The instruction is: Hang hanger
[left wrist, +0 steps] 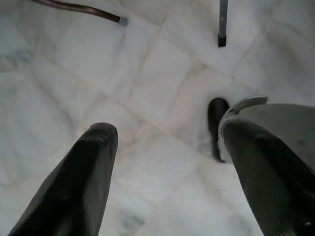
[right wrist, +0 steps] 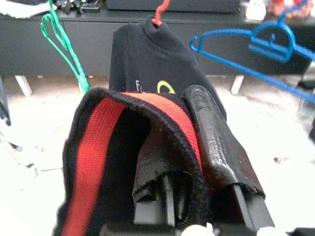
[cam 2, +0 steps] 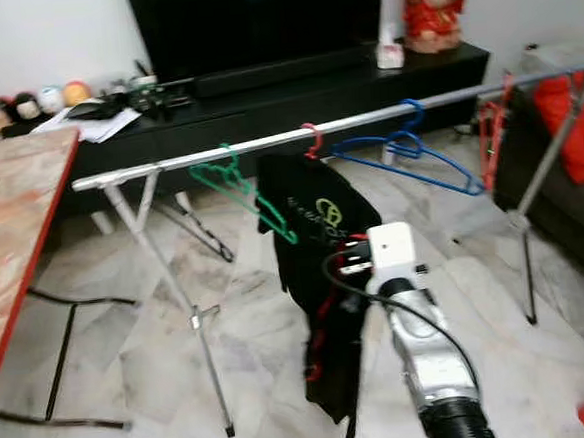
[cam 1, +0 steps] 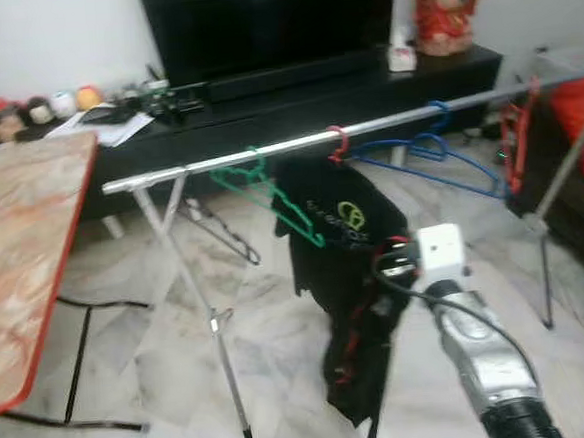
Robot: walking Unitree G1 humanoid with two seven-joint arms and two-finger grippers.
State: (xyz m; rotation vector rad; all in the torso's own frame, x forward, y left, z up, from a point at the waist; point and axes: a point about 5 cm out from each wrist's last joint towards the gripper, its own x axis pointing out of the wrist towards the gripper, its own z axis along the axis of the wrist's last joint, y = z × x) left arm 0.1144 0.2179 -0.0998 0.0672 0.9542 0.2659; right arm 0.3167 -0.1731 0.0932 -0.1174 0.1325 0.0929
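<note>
A red hanger point(cam 1: 338, 142) is hanging by its hook on the silver rail point(cam 1: 307, 143) of a drying rack, carrying a black shirt point(cam 1: 344, 220) with a pale round logo on the chest and red trim along its hem. The right gripper point(right wrist: 197, 162) is reaching up into the lower part of that shirt, its fingers point(right wrist: 212, 142) closing on the black fabric with the red band folding over them. A green hanger point(cam 1: 266, 197) is hanging just beside the shirt on the robot's left, and a blue hanger point(cam 1: 436, 150) is hanging on its right, both bare. The left gripper point(left wrist: 165, 162) is pointing down at the floor with its fingers spread apart, holding nothing. The rack is standing on pale marble tiles point(cam 1: 282, 360). Behind it a low black cabinet point(cam 1: 294, 104) is bearing a dark television point(cam 1: 268, 20) and a red figurine point(cam 1: 446, 8), while a red-edged folding table point(cam 1: 23, 248) is standing at the left.
</note>
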